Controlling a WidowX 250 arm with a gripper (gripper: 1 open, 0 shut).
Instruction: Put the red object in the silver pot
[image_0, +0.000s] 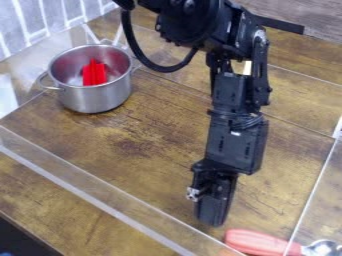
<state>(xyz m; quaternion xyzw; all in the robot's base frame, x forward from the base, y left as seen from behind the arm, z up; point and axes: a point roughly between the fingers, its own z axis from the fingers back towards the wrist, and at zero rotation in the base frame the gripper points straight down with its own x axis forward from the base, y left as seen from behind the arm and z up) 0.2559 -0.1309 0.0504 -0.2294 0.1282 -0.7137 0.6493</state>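
The silver pot (90, 78) stands at the back left of the wooden table, and a red object (95, 73) stands upright inside it. A second red object (262, 241), long with a shiny metal end, lies flat at the front right edge. My black gripper (210, 214) points steeply down just left of and slightly above that red object's near end. Its fingers look shut, with nothing red between them. The fingertips are dark and hard to make out.
A clear plastic wall (80, 185) runs along the table's front edge and up the right side (325, 170). The arm (234, 90) reaches in from the back across the middle of the table. White bars stand behind the pot at the back left.
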